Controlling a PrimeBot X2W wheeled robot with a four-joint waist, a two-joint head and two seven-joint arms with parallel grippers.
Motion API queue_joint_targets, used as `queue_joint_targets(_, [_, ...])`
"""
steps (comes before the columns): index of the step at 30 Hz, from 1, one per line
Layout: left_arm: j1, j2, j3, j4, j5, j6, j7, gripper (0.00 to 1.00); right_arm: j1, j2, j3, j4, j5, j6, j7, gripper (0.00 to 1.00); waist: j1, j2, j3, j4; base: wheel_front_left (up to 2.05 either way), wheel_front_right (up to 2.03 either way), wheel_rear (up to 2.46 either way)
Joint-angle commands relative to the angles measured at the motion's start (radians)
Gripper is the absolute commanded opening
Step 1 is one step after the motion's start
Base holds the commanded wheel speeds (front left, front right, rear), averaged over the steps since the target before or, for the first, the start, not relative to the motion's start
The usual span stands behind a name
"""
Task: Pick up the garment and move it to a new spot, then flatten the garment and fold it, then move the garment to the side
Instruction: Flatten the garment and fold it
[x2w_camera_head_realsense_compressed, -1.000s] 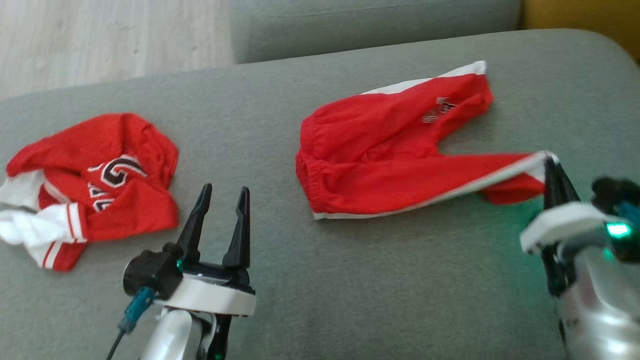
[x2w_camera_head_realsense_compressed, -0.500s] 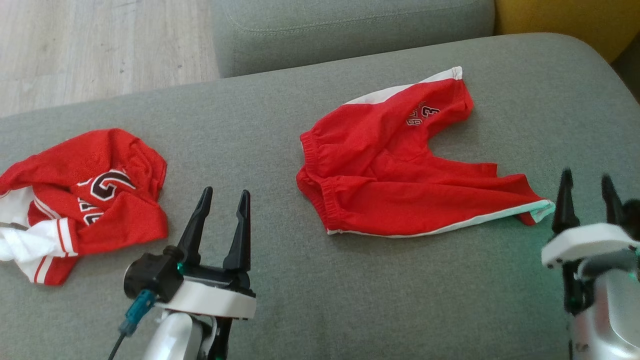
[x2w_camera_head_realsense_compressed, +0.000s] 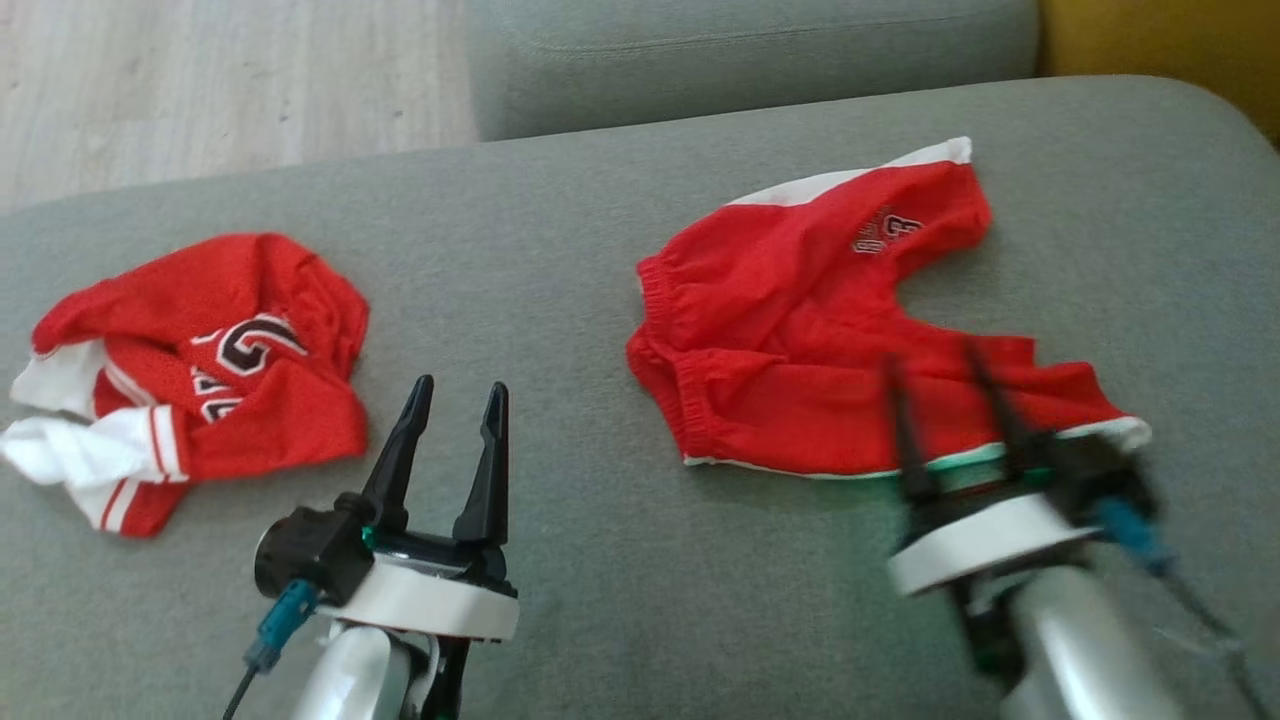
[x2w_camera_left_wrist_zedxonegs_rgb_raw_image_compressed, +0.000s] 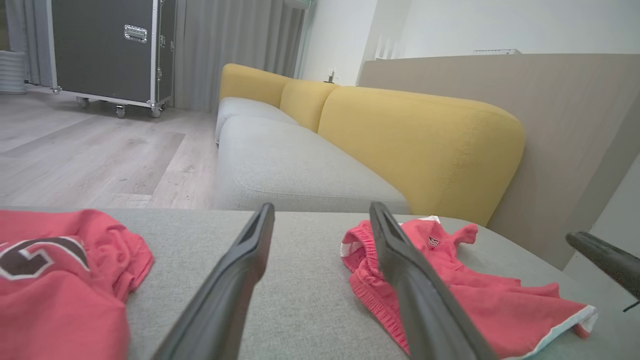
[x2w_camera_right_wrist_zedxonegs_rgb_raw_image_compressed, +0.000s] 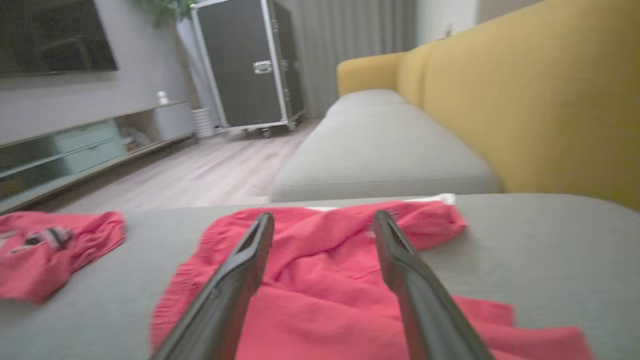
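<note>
– Left gripper (x2w_camera_head_realsense_compressed: 461, 385), head view?
– Fingers apart, empty, near the front edge of the cushion (x2w_camera_head_realsense_compressed: 600, 580). Right gripper (x2w_camera_head_realsense_compressed: 930, 357) apart too, over the shorts (x2w_camera_head_realsense_compressed: 800, 300).
– Left wrist view?
– The shorts lie toward the cushion's right edge.
– Right wrist view?
– The shorts sit beneath spread fingers, ungripped.

The red shorts (x2w_camera_head_realsense_compressed: 800, 340) (x2w_camera_left_wrist_zedxonegs_rgb_raw_image_compressed: 475, 300) (x2w_camera_right_wrist_zedxonegs_rgb_raw_image_compressed: 325, 260) lie mostly spread out but wrinkled on the right part of the grey sofa seat cushion (x2w_camera_head_realsense_compressed: 600, 250). The gathered elastic waistband faces left in the head view. The two legs splay rightward in a V. A white stripe runs along each outer side, and a small dark-and-white print sits near the far leg's hem.
</note>
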Motion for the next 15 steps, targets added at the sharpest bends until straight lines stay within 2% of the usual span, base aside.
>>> queue_joint_targets(1, [-0.037, 0.002, 0.025, -0.032, -0.001, 0.002, -0.010, 1.00, -0.030, 0.001, 0.077, -0.034, 0.006, -0.001, -0.013, 1.00, 0.0000, 0.0000, 0.008, 0.019, 0.00, 0.00, 0.00])
queue_joint_targets(7, [-0.048, 0.002, 0.012, -0.028, -0.007, 0.002, -0.010, 1.00, -0.097, -0.031, 0.313, 0.065, 0.034, -0.001, 0.045, 1.00, 0.0000, 0.0000, 0.026, 0.073, 0.00, 0.00, 0.00])
queue_joint_targets(10, [-0.052, 0.002, 0.003, -0.025, -0.012, 0.002, -0.010, 1.00, -0.151, -0.033, 0.369, 0.150, 0.037, -0.001, 0.085, 1.00, 0.0000, 0.0000, 0.034, 0.101, 0.00, 0.00, 0.00])
queue_joint_targets(15, [-0.060, 0.002, -0.009, -0.024, -0.022, 0.002, -0.010, 1.00, -0.237, -0.021, 0.399, 0.321, 0.050, -0.001, 0.129, 1.00, 0.0000, 0.0000, 0.047, 0.142, 0.00, 0.00, 0.00])
